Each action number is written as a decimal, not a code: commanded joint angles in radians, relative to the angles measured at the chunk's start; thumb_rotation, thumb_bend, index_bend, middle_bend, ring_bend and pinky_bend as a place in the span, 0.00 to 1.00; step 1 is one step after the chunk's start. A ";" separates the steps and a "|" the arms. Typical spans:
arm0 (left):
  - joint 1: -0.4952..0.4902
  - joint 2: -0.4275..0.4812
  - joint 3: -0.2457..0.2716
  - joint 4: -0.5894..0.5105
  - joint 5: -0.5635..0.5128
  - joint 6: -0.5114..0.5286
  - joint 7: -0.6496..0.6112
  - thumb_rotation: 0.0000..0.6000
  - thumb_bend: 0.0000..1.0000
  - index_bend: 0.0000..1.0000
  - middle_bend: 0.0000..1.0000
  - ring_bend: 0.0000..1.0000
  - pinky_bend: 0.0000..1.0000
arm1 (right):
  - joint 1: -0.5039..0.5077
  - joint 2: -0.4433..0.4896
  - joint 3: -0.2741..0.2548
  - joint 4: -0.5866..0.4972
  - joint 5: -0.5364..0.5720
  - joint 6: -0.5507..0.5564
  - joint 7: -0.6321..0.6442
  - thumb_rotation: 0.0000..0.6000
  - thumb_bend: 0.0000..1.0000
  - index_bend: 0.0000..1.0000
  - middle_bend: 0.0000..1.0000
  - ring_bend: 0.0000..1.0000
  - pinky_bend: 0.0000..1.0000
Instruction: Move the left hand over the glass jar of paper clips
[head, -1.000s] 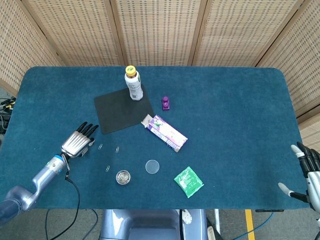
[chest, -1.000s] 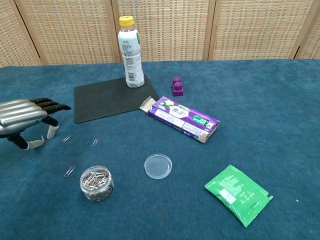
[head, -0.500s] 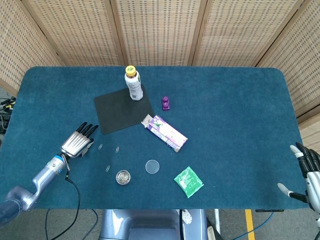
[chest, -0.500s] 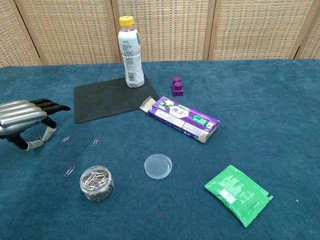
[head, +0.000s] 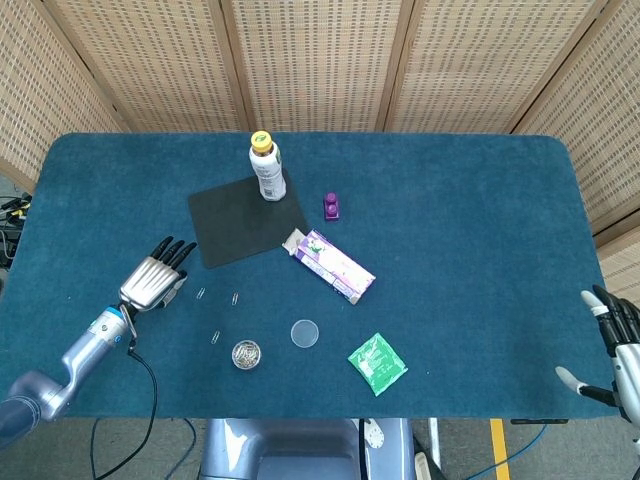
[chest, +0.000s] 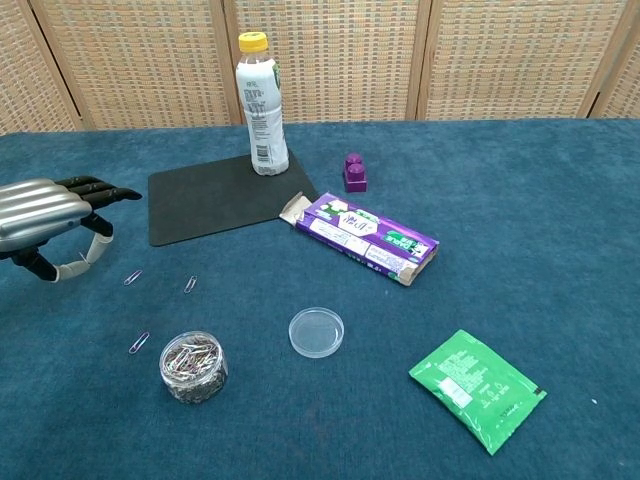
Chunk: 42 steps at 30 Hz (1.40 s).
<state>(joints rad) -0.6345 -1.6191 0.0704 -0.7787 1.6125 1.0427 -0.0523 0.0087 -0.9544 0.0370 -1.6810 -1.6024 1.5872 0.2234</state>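
Partly cropped, left hand (chest: 45, 215) (holding a paper clip) sits apart from jar (chest: 193, 367).

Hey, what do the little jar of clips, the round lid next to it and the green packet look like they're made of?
Jar: clear and glossy, so likely glass; the clips inside glint like metal wire. Lid: transparent with a pale rim, probably thin plastic, though glass can't be ruled out. Green packet: flat, shiny printed film with a sealed edge, so likely plastic or foil.

bottle (chest: 259, 105) on mat (chest: 215, 195) – lid (chest: 316, 332) beside jar (chest: 193, 366)
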 joint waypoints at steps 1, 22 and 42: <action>-0.003 0.026 -0.010 -0.047 0.001 0.022 0.012 1.00 0.44 0.71 0.00 0.00 0.00 | -0.001 0.001 0.000 0.001 -0.001 0.002 0.003 1.00 0.00 0.01 0.00 0.00 0.00; 0.015 0.081 0.073 -0.582 0.235 0.235 0.093 1.00 0.44 0.71 0.00 0.00 0.00 | -0.005 0.004 -0.001 0.007 -0.007 0.012 0.018 1.00 0.00 0.01 0.00 0.00 0.00; 0.035 0.022 0.059 -0.503 0.143 0.145 0.036 1.00 0.44 0.71 0.00 0.00 0.00 | -0.003 0.002 -0.004 0.007 -0.009 0.007 0.012 1.00 0.00 0.01 0.00 0.00 0.00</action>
<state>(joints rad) -0.6009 -1.5869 0.1305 -1.2935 1.7602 1.1932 -0.0101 0.0060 -0.9523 0.0333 -1.6742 -1.6120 1.5944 0.2354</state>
